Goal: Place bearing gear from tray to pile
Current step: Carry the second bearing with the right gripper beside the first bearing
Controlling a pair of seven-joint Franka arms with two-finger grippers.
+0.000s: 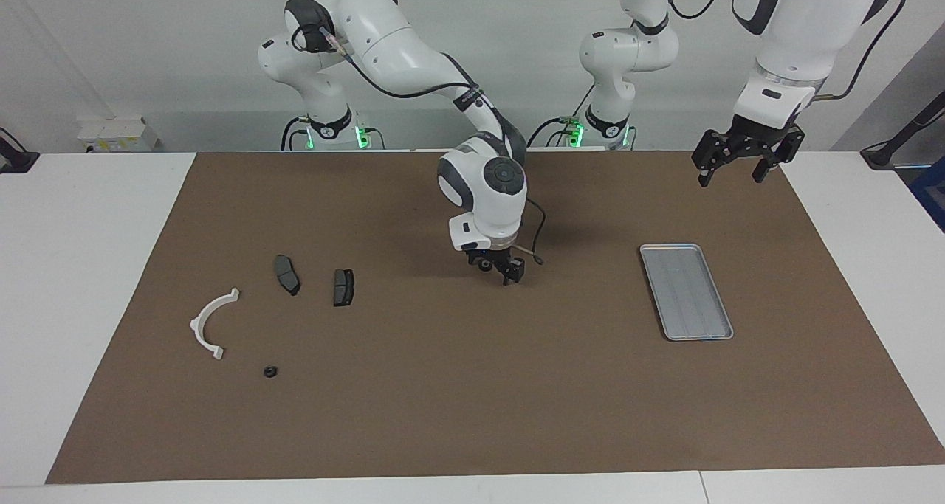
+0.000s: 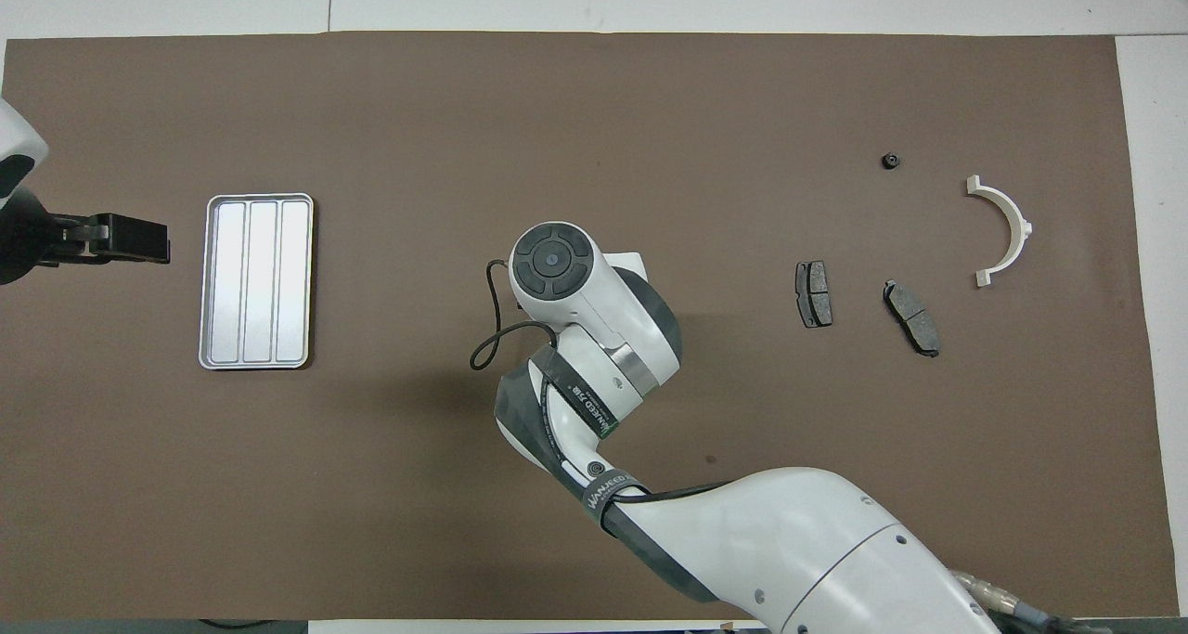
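Observation:
The silver tray (image 1: 686,291) lies toward the left arm's end of the mat, with nothing in it; it also shows in the overhead view (image 2: 257,281). The pile lies toward the right arm's end: a white half-ring bracket (image 1: 198,325), two dark brake pads (image 1: 286,274) (image 1: 343,287), and a small black round gear (image 1: 270,371) on the mat beside the bracket, farther from the robots. My right gripper (image 1: 497,270) hangs low over the mat's middle, between tray and pile, fingers apart and empty; the overhead view hides it under its wrist. My left gripper (image 1: 731,179) waits open, raised near the tray.
A brown mat (image 1: 472,415) covers most of the white table. The right arm (image 2: 742,532) stretches over the mat's middle. In the overhead view the gear (image 2: 890,161), bracket (image 2: 1021,224) and pads (image 2: 814,293) (image 2: 911,317) lie apart from each other.

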